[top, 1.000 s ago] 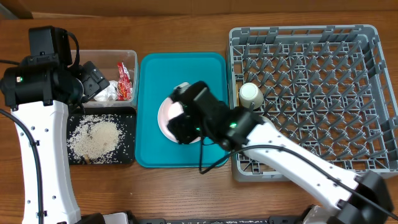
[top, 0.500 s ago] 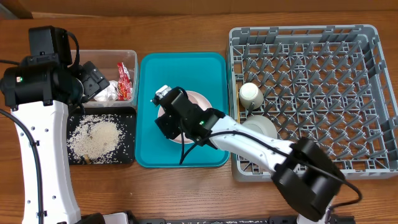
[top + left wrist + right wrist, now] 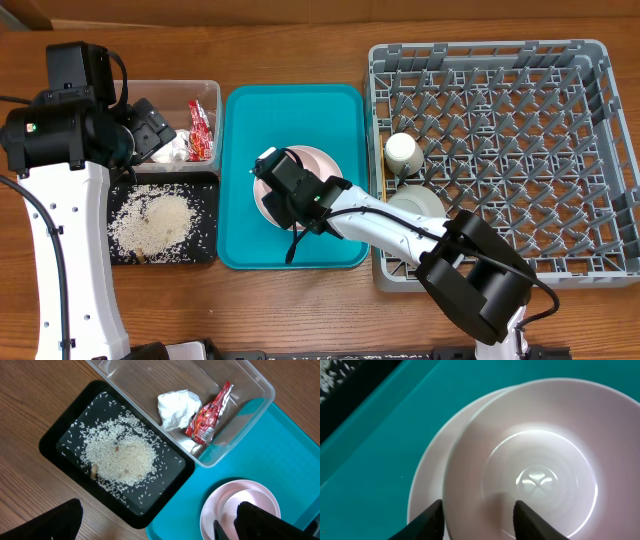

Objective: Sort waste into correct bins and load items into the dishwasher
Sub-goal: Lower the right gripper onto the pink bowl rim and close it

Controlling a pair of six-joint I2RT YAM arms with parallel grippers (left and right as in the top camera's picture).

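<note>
A pale pink bowl point(image 3: 540, 450) sits on a round plate point(image 3: 427, 475) on the teal tray point(image 3: 300, 120). My right gripper point(image 3: 480, 520) is low over it and open. One finger is outside the bowl's near rim and the other inside, with a gap between them. The left gripper point(image 3: 152, 130) hangs wide open over the clear tub point(image 3: 250, 390), holding nothing. In that tub lie the red wrapper point(image 3: 210, 412) and the white tissue point(image 3: 177, 407). Rice point(image 3: 120, 455) is heaped in the black tray point(image 3: 60, 435). The grey dishwasher rack point(image 3: 480, 50) holds a cup point(image 3: 403, 152) and a second bowl point(image 3: 418, 205).
The teal tray lies between the two bins and the rack, close to both. My right arm stretches from the front right across the rack's near left corner. Bare wooden table runs along the front edge.
My right gripper has settled over the bowl and its jaws have narrowed around the rim. The right arm's elbow has swung to the left. The left arm has not moved.
</note>
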